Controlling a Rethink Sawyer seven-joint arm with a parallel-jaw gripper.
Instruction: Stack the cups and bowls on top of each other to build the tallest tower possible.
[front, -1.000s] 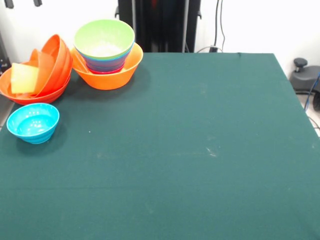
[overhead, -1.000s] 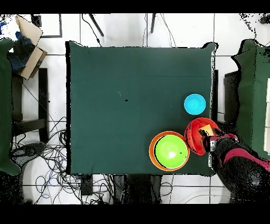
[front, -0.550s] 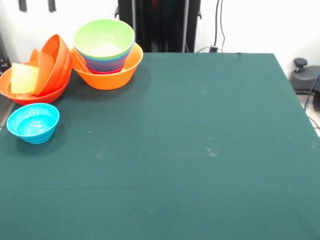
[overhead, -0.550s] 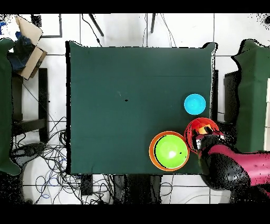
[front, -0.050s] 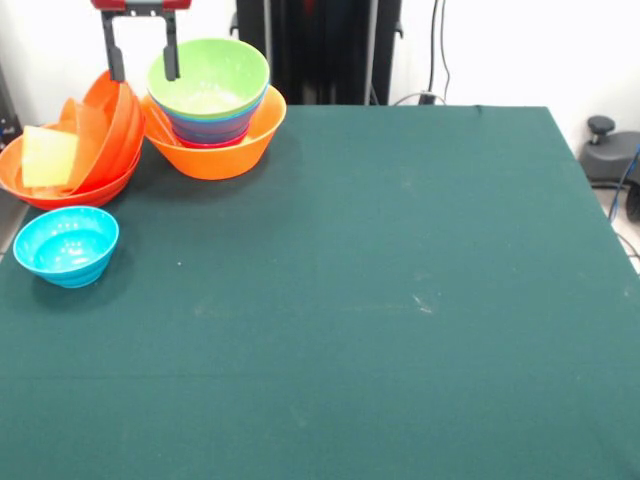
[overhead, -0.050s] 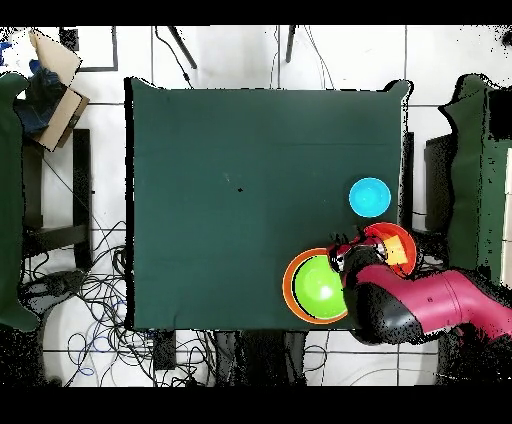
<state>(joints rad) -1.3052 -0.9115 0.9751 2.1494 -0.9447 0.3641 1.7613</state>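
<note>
The tower is a large light-orange bowl (front, -0.050s: 222, 150) with several bowls nested in it, a lime green bowl (front, -0.050s: 210, 78) on top; from overhead the lime bowl (overhead, -0.050s: 318, 285) fills it. To its left a red-orange bowl (front, -0.050s: 55, 187) holds tilted orange bowls and the pale-yellow cup (front, -0.050s: 47, 157), which lies on its side. A cyan bowl (front, -0.050s: 66, 245) stands alone in front. My gripper (front, -0.050s: 144, 75) hangs open between the tilted orange bowls and the tower, one finger before the lime bowl's left rim. Overhead, the gripper (overhead, -0.050s: 346, 256) sits between the two piles.
A dark green cloth covers the table (front, -0.050s: 380, 280). All bowls crowd one corner; the red-orange bowl (overhead, -0.050s: 385, 240) lies at the table's edge. My red arm (overhead, -0.050s: 430, 305) reaches in over that corner. A black device (front, -0.050s: 605, 150) and cables lie beyond the table's side.
My gripper has come down and moved from over the red-orange bowls toward the tower, and both fingers now show in full. No bowl has moved.
</note>
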